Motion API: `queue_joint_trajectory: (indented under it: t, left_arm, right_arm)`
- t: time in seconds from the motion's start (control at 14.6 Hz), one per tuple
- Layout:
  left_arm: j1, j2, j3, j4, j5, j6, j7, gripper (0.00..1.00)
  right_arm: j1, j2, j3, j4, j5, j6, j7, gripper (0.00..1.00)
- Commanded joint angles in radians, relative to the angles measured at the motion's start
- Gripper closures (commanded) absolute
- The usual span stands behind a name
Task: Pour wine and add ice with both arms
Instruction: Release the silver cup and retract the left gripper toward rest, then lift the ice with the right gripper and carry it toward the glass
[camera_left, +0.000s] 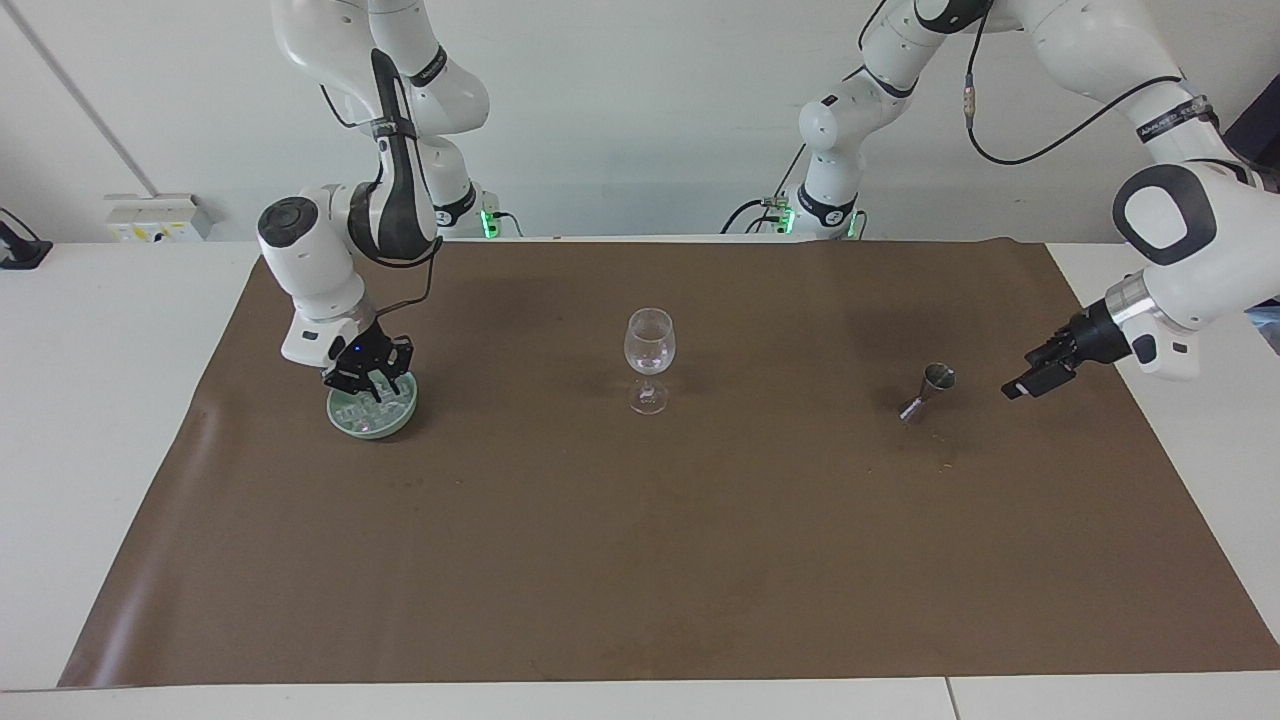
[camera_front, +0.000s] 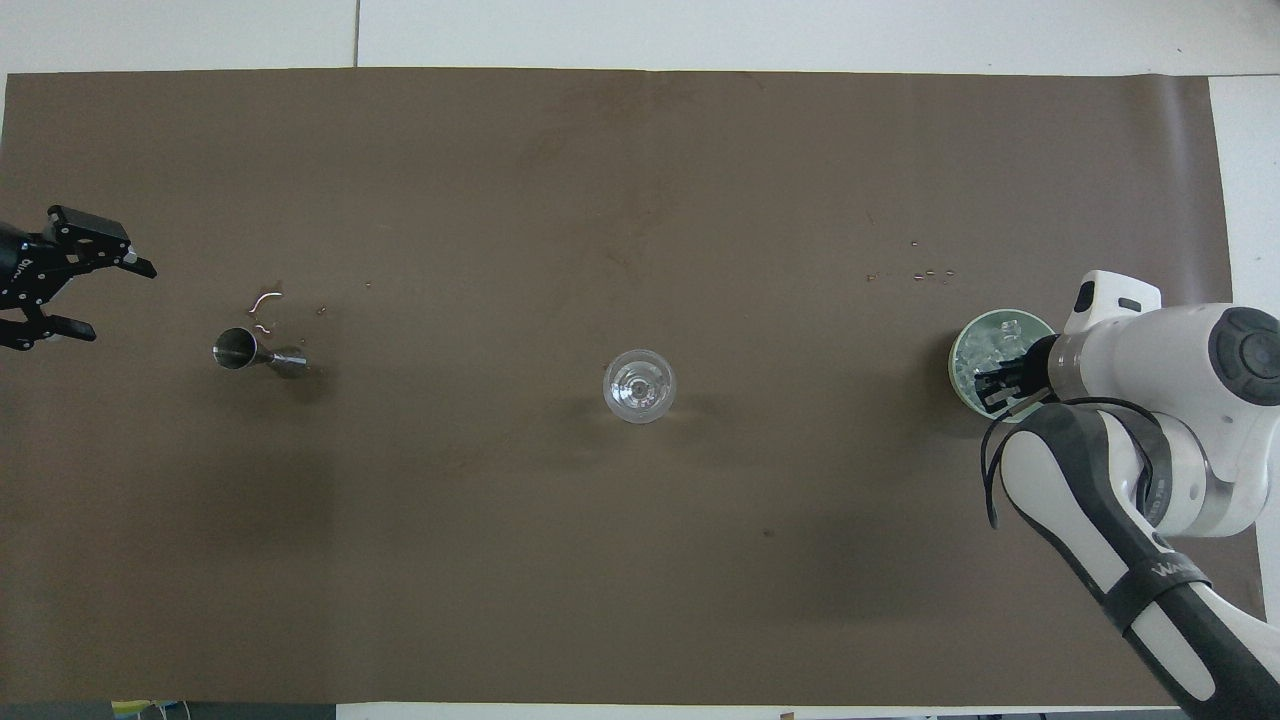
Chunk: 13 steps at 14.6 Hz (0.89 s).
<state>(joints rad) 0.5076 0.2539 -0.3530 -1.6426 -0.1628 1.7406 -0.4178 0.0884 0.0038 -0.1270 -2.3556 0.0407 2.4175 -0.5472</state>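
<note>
Overhead: left gripper (camera_front: 75, 293) open, empty

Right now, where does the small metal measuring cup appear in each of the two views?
Facing view: the measuring cup stands on the brown mat toward the left arm's end, beside the left gripper.
Overhead view: the measuring cup is near that picture's left edge.
Shared landmark: the wine glass at the mat's middle.
</note>
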Motion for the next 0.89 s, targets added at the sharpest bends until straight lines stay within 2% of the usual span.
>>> queue_joint_trajectory:
  t: [0.0, 0.21, 0.41, 0.48, 0.55, 0.68, 0.82]
  left_arm:
    - [-0.070, -0.057, 0.006, -0.008, 0.095, 0.016, 0.037, 0.00]
    - [-0.170, -0.102, 0.005, -0.019, 0.209, 0.045, 0.083, 0.00]
    - [-0.190, -0.154, -0.017, -0.036, 0.209, 0.050, 0.112, 0.00]
    - [-0.243, -0.180, -0.008, -0.052, 0.209, 0.050, 0.113, 0.00]
    - [-0.298, -0.202, 0.029, -0.068, 0.210, 0.057, 0.113, 0.00]
    - [-0.424, -0.219, 0.164, -0.060, 0.209, 0.051, 0.119, 0.00]
    - [-0.507, -0.222, 0.271, -0.033, 0.198, 0.042, 0.160, 0.00]
  right_arm:
    - [-0.002, -0.022, 0.003, 0.047, 0.027, -0.076, -0.033, 0.94]
    - [0.002, -0.036, 0.007, 0.107, 0.027, -0.165, 0.015, 0.94]
    - [0.048, -0.050, 0.017, 0.200, 0.027, -0.280, 0.129, 0.94]
    - [0.074, -0.048, 0.018, 0.243, 0.027, -0.326, 0.191, 0.94]
    - [0.102, -0.048, 0.018, 0.290, 0.027, -0.368, 0.249, 0.94]
    - [0.169, -0.044, 0.018, 0.384, 0.027, -0.441, 0.402, 0.94]
    - [0.261, -0.033, 0.018, 0.468, 0.031, -0.486, 0.565, 0.94]
